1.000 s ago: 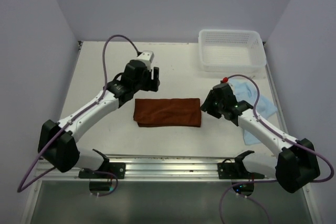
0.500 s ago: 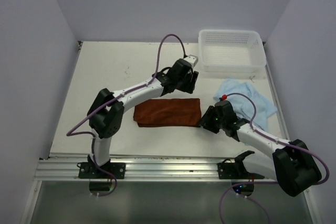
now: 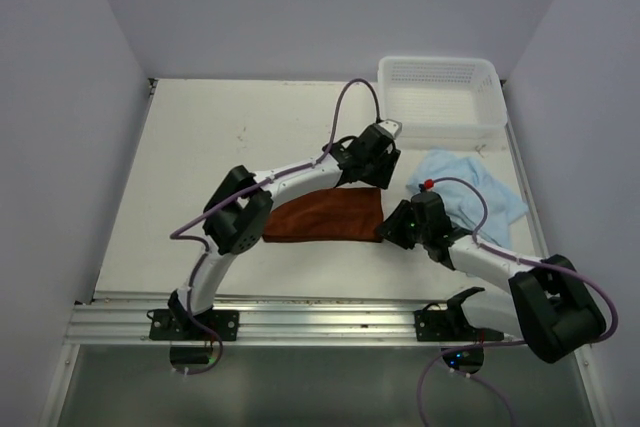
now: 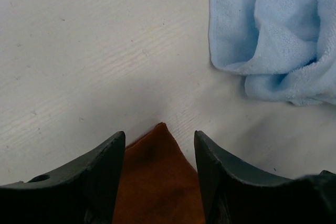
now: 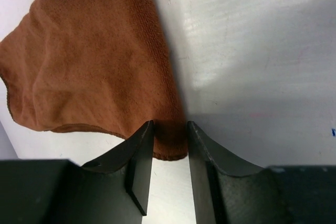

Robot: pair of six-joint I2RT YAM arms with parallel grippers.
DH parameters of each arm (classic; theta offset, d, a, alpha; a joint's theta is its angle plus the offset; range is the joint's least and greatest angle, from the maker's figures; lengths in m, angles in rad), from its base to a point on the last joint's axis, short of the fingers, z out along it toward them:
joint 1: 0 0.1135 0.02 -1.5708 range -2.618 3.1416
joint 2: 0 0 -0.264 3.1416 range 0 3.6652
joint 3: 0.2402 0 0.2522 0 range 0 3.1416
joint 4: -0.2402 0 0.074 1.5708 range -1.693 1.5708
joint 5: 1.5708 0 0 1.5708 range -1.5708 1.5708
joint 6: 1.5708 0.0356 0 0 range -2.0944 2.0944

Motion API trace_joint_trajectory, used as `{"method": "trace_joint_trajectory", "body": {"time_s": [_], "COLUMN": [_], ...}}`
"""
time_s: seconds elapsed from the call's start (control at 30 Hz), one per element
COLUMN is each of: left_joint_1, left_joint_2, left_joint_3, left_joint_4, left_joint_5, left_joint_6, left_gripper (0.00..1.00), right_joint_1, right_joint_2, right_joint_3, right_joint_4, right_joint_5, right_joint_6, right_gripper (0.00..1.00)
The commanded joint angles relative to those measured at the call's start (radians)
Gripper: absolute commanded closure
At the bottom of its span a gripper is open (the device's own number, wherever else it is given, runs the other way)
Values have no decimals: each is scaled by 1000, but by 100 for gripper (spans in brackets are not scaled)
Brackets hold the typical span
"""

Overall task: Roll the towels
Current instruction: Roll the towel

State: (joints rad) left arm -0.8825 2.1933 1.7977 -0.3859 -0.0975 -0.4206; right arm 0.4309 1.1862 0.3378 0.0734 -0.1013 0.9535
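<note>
The brown towel (image 3: 320, 215) lies folded flat as a long strip in the middle of the table (image 3: 200, 147), its length running left to right. My left gripper (image 4: 159, 136) reaches across to the strip's far right corner and points down at it. Its jaws are spread, one finger on each side of the pointed corner. The tip of the cloth lies in the gap and neither finger closes on it, so nothing is pinched there.

My right gripper (image 5: 169, 125) sits low at the towel's near right corner, just near of the left one. Its jaws stand narrow, with the towel's edge filling the gap between them. I cannot tell whether they already squeeze the cloth or only straddle it. Both grippers work the same short end of the brown towel.

Right of them the blue towel (image 3: 500, 197) lies crumpled on the table, apart from the brown one, with my right arm's cable arcing over it. Beyond it, in the far right corner, stands the white mesh basket (image 3: 440, 127).
</note>
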Motion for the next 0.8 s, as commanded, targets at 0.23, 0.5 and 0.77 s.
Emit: {"method": "trace_joint_trajectory", "body": {"time_s": [0.23,0.5,0.77], "left_joint_1": [-26,-32,-53], "left_joint_2": [68,126,106], "left_joint_3": [83,138,144], "left_joint_4": [-60,-116,-123], "left_joint_5": [-22,-41,-113], "left_joint_6": [-69,-96,-95], "left_gripper": [46,50,51], "right_joint_1": [-21,-21,-21], "right_joint_2": [67,1,23], "right_joint_3": [-22,-34,-34], "right_joint_4": [86,11,25], "right_joint_5": [-38,8,3], "right_joint_6": [2,-53,-61], "right_gripper": [91,100,100]}}
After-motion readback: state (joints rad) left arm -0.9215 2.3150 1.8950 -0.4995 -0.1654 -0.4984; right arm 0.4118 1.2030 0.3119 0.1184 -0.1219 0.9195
